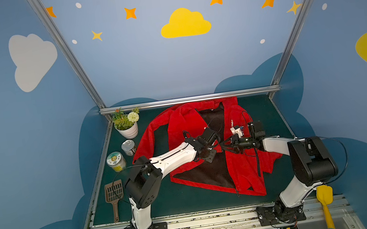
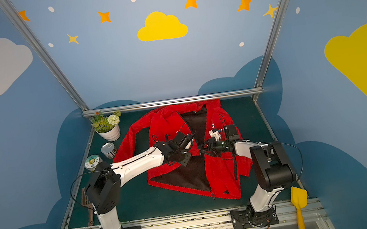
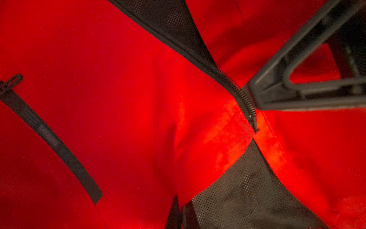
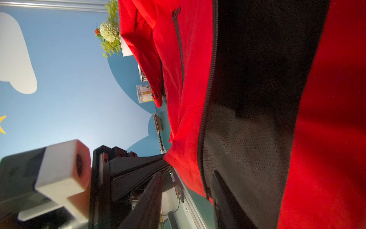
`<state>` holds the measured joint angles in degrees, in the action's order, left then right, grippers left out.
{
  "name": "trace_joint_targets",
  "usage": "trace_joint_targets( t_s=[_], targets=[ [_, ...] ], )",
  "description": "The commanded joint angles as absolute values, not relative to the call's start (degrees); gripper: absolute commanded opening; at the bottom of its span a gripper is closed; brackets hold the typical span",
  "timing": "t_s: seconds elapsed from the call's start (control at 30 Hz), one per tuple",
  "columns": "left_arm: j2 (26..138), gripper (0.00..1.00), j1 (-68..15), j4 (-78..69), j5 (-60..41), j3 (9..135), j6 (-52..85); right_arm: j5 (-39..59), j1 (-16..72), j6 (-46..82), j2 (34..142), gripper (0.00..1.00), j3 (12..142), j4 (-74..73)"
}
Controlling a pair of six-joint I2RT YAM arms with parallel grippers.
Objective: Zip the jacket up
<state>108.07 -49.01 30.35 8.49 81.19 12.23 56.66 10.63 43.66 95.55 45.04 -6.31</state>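
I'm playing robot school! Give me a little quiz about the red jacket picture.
1. True or false: the jacket is zipped all the way up.
2. What colour is the shovel beside the right arm? A yellow, B green, C pink.
3. Fill in: the plant stands in a ____ pot.

Key: 1 false, its black lining shows; 2 A; 3 white.

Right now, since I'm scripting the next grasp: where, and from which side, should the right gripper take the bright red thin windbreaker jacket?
Probably pinch the jacket by its black toothed zipper edge, coming from the right over the black mesh lining: that edge stands lifted and thin, between the right gripper's open fingers.
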Motion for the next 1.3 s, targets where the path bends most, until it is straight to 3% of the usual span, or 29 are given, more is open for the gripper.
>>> trace_joint_targets(
  t_s=[0.0, 0.33, 0.4, 0.43, 0.63, 0.73, 0.83, 0.97, 1.07, 1.27],
  targets=[
    [106.1, 0.03, -48.7, 30.2, 7.2, 82.0, 12.9, 58.7, 11.3, 43.6, 96.2, 0.35, 46.2, -8.2],
    [104.5, 0.03, -48.8, 29.8, 7.3, 81.1, 13.1, 58.9, 12.1, 45.1, 97.8, 0.37, 45.5, -11.4],
    [104.2, 0.03, -48.8, 29.5, 7.4, 80.8, 13.1, 59.3, 12.1, 45.7, 98.0, 0.21, 45.3, -12.3],
    [104.2, 0.04, -48.8, 29.6, 7.5, 80.7, 13.2, 59.6, 12.2, 46.2, 98.0, 0.03, 45.1, -13.1],
    [100.2, 0.62, -48.8, 26.3, 5.3, 78.4, 20.1, 60.6, 12.3, 48.6, 95.9, 0.00, 44.5, -15.4],
    [96.0, 0.73, -48.8, 20.3, 0.5, 74.7, 26.2, 60.4, 12.3, 48.9, 95.5, 0.00, 44.8, -14.9],
    [93.3, 0.75, -48.0, 11.5, -4.9, 69.2, 37.7, 61.2, 12.3, 50.6, 95.3, 0.00, 44.8, -17.3],
    [92.9, 0.75, -47.4, -11.4, -15.9, 59.7, 55.2, 61.1, 12.3, 51.4, 94.2, 0.00, 44.5, -18.7],
    [93.9, 0.75, -48.7, -25.0, -15.2, 54.9, 65.7, 60.7, 12.3, 51.6, 93.1, 0.00, 44.4, -19.1],
    [96.5, 0.77, -50.7, -37.6, -8.5, 50.3, 75.7, 60.2, 12.4, 53.1, 91.9, 0.00, 42.9, -21.4]
  ],
)
